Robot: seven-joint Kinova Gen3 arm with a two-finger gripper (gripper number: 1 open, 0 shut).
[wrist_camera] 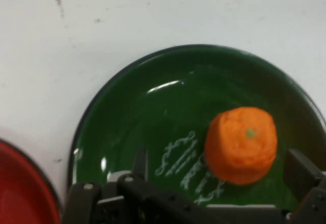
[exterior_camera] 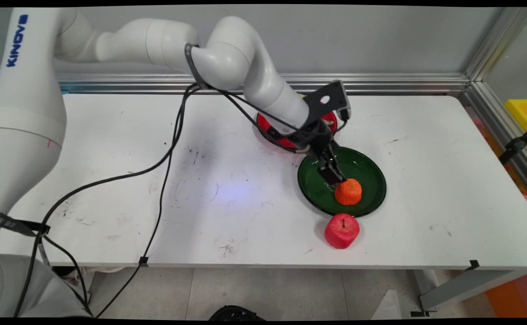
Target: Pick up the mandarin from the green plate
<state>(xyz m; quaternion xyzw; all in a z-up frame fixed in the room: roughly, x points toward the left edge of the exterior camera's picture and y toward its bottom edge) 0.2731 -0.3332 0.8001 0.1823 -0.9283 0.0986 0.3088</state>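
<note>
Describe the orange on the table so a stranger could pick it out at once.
On the white table, find the green plate right of centre. The orange sits inside it, a little nearer than its centre, just below the gripper. Unlike the red apple beside the plate, it is orange and on the plate.

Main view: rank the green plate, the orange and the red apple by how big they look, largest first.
1. green plate, clearly the largest.
2. red apple.
3. orange, only slightly smaller than the apple; the apple lies nearer the camera, so that order is unsure.
</note>
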